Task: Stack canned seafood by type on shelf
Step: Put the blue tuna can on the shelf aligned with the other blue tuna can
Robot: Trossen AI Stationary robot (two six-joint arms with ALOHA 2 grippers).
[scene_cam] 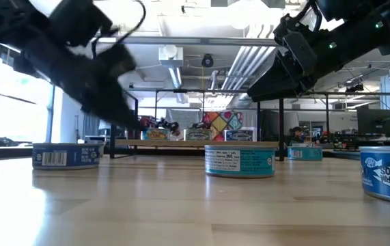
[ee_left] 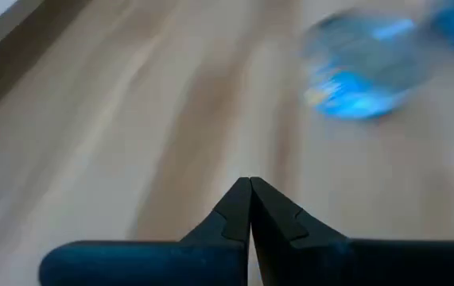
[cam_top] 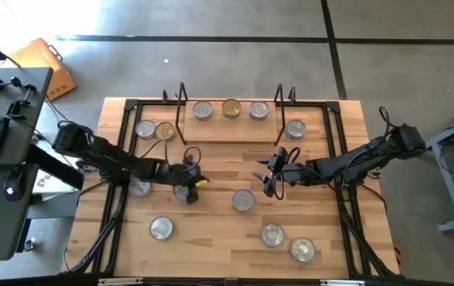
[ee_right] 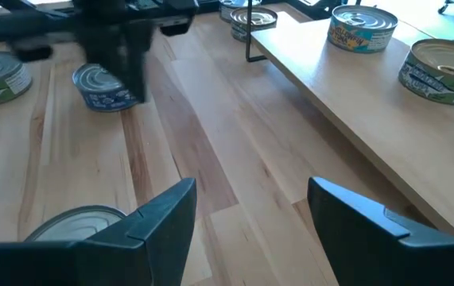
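The table is light wood in narrow butcher-block strips, smooth with a soft satin sheen, edged by a black metal frame. The shelf ahead of both grippers is a paler, smooth wooden board between thin black wire end frames. The tins just below the left gripper and beside the right gripper have bright, glossy silver metal tops with ring-pulls; two tins carry gold tops. Their sides wear glossy printed paper labels, teal, blue or green. Both grippers' fingers look like dark matt plastic.
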